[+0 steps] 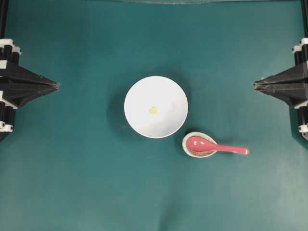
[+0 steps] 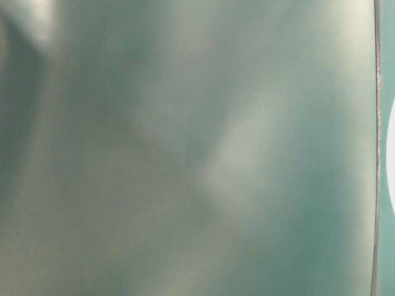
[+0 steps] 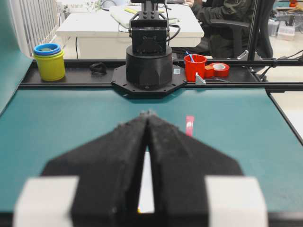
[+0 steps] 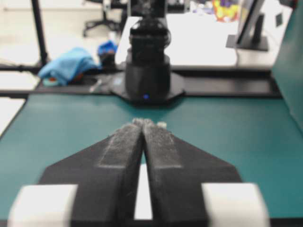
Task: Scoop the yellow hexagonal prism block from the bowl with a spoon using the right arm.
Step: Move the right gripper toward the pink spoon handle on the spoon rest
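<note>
Right jaws [image 4: 144, 124], clenched and empty, as are the left [image 3: 148, 114]. Spoon [image 1: 216, 146] rests in a speckled dish [image 1: 191, 150] beside the bowl [image 1: 139, 91] holding the yellow block [image 1: 153, 110]. Risk: the glossy handle slipping when gripped.

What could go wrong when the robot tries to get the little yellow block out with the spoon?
The block is tiny beside the spoon, so it might slide around the bowl instead of climbing on. The spoon lies in a small dish, so grabbing its thin handle could tip or drag that dish.
</note>
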Action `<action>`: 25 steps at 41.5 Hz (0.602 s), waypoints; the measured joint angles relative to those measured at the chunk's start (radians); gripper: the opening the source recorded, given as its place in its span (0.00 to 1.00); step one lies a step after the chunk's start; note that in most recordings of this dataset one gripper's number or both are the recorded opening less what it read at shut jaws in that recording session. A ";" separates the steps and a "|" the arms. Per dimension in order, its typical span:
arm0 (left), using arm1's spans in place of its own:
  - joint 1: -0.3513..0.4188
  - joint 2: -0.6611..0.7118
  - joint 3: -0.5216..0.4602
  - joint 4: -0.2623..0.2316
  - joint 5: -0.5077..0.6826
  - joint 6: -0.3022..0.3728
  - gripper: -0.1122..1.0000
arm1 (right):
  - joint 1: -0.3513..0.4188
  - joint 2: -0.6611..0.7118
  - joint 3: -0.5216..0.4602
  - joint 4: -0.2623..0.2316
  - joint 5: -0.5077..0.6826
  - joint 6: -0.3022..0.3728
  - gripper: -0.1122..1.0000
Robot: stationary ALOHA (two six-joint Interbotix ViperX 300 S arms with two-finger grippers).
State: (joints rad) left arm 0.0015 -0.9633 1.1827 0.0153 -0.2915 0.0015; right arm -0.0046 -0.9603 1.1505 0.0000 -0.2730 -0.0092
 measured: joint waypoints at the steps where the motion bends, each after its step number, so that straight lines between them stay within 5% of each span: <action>1: 0.000 0.000 0.000 0.000 0.000 0.000 0.10 | -0.002 0.000 0.000 0.000 0.002 0.002 0.38; 7: 0.002 0.000 0.000 0.000 0.000 0.000 0.10 | -0.002 0.008 0.000 0.000 0.008 0.005 0.65; 25: 0.000 0.000 0.000 0.002 0.000 -0.002 0.10 | -0.002 0.187 0.032 0.064 -0.078 0.011 0.62</action>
State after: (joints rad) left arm 0.0015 -0.9633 1.1827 0.0169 -0.2915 0.0000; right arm -0.0061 -0.7731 1.1827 0.0644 -0.3513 0.0015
